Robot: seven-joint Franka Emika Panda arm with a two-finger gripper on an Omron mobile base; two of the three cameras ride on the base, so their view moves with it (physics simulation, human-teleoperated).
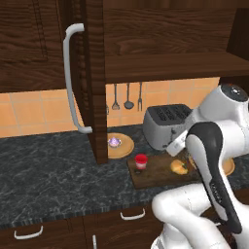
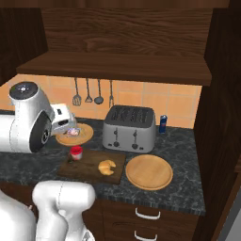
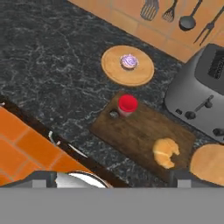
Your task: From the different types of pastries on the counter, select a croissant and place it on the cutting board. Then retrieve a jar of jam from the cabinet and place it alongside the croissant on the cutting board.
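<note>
In the hand view the jar of jam (image 3: 127, 104) stands upright at the upper-left end of the cutting board (image 3: 140, 135), the croissant (image 3: 166, 152) lies toward its lower right, both far below the camera, and whether the claw is open I cannot tell.

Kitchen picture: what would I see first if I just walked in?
Probably the big silver toaster at the back of the counter. In front of it lies the dark cutting board, with a little red jar of jam and a golden croissant on it. A purple-and-white pastry sits on a round plate nearby.
</note>
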